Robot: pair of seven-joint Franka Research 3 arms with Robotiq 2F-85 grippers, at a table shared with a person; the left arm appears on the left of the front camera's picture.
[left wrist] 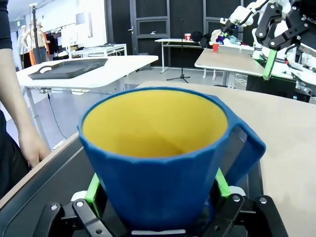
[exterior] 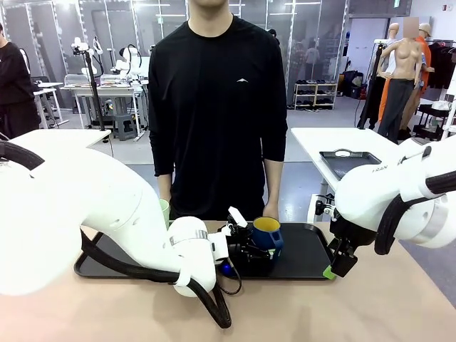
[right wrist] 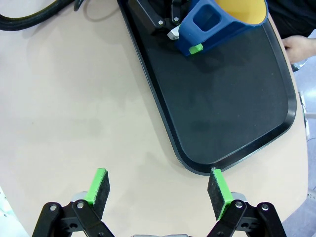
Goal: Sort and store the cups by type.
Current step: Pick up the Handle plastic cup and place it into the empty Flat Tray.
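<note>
The dark blue mug [exterior: 267, 235] with a yellow inside stands upright on the black tray [exterior: 305, 251], right of its middle. My left gripper [exterior: 258, 251] is open, with a finger on either side of the mug [left wrist: 163, 168], and its green pads [left wrist: 92, 193] sit just off the mug's walls. From the right wrist I see the mug [right wrist: 217, 22] on the tray. A sliver of the pale mint-green tumbler [exterior: 164, 212] shows behind my left arm. My right gripper [right wrist: 158, 192] is open and empty over the bare table beside the tray's near edge [right wrist: 197, 165].
A person in black stands at the table's far side, hands hanging near the tray's far rim [left wrist: 30, 148]. The right end of the tray [right wrist: 227, 103] is bare. My left arm's cable loops over the table in front [exterior: 214, 306].
</note>
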